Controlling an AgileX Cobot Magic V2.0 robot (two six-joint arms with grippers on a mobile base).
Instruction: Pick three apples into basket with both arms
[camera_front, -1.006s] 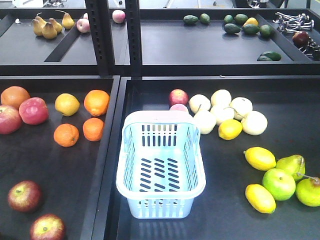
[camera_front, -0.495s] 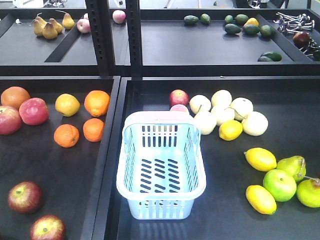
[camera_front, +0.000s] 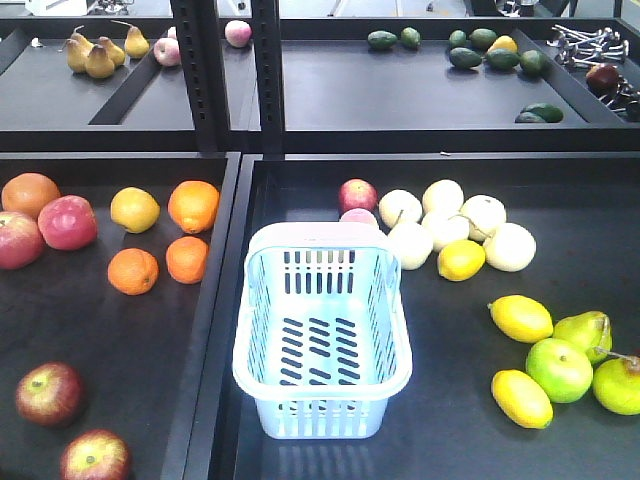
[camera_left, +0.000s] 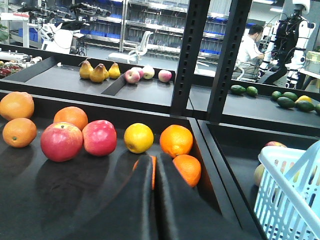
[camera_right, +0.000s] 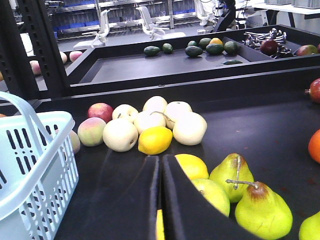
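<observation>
While the left gripper (camera_left: 154, 167) and right gripper (camera_right: 160, 167) fingers are clenched together, two dark maroon-red apples (camera_front: 48, 393) lie well left of the pale blue slotted plastic basket (camera_front: 320, 412).

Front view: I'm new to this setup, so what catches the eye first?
The pale blue basket stands empty mid-frame in the right tray. Two dark red apples lie near the left tray's front corner; oranges sit behind them, lemons and green fruit on the far right.
</observation>
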